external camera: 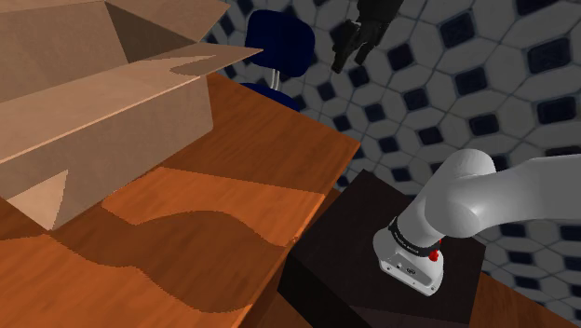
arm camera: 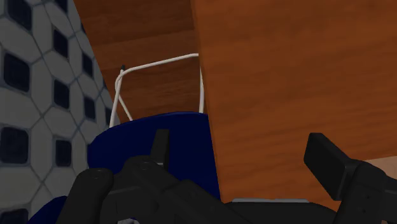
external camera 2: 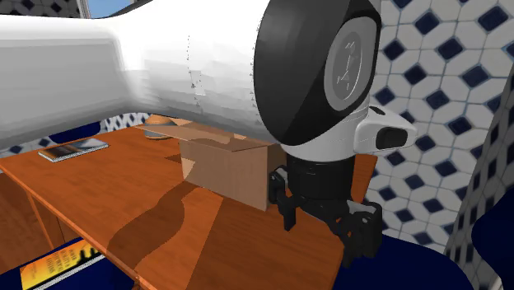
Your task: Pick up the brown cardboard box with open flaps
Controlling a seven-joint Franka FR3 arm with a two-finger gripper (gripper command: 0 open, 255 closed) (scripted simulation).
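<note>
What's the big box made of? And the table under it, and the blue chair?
Box: looks like cardboard, matte tan, with thin flaps folded open. Table: seems to be wood, orange-brown with grain streaks and a smooth finish. Chair: dark blue seat, material hard to tell; its thin white legs may be metal rod.

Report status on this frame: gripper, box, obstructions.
Gripper open, empty, off the table edge, over the blue chair. Cardboard box on the table, flaps open, untouched. Path to box looks open.
</note>
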